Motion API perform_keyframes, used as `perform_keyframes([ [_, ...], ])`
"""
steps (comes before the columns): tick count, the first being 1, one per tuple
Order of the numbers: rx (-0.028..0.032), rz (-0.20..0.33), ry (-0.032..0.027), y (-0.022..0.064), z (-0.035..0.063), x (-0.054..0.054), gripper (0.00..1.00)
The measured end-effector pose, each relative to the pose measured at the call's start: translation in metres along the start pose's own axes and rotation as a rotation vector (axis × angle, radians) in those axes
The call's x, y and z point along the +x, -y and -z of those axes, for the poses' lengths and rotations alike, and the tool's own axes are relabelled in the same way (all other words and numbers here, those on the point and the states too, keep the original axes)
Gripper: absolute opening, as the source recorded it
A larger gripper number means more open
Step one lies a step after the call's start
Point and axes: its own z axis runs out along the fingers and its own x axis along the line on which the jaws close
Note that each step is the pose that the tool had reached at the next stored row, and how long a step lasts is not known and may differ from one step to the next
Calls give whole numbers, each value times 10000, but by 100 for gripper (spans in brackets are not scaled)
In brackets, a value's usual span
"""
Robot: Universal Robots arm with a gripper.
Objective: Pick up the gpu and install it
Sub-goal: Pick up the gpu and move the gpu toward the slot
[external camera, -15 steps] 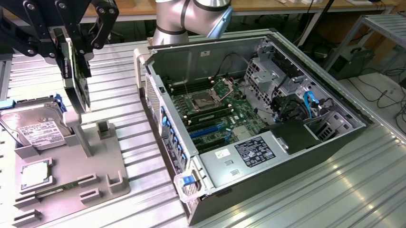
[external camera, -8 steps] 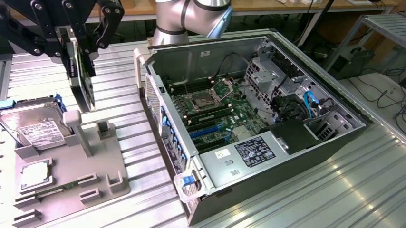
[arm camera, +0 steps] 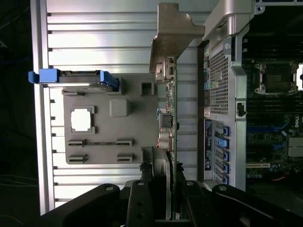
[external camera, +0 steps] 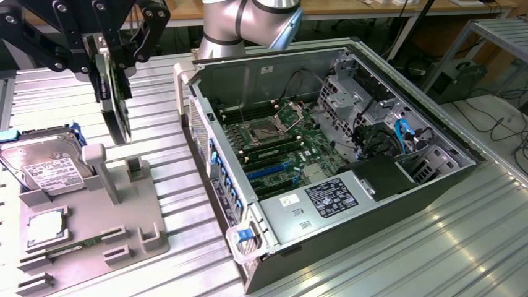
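Exterior view, wide scene: ribbed metal worktop (external camera: pixel 396 260) carrying an open computer case (external camera: pixel 196 124), laid on its side across the middle. Its motherboard (external camera: pixel 281 142) faces up. The robot arm (external camera: pixel 247 21) stands past the worktop's far edge.

Grey holder (external camera: pixel 91 216) sits toward the near corner on the exterior view's left. A hard drive (external camera: pixel 41 164) lies tilted at the holder's far end, and a processor chip (external camera: pixel 46 226) lies flat in a recess nearer the worktop's near edge.

The gpu (external camera: pixel 114 105) hangs in the air over the far end of the holder, apart from it. It is upright and edge-on, dark and slim. Its visible length runs up and down below the gripper (external camera: pixel 111 59). The gripper is pinching the card's upper end, with one finger on each face.

Wrist view adds the look down along the card. It shows as a thin green line running straight out from the gripper. The silver bracket (arm camera: pixel 173 33) and its bent tab are at the end away from the fingers. The card lines up parallel with the case's perforated rear wall, over the strip of worktop between holder and case.
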Motion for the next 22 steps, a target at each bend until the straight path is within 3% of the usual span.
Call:
perform_keyframes([
  [22, -1, 0, 0, -2, -3, -204, 28],
])
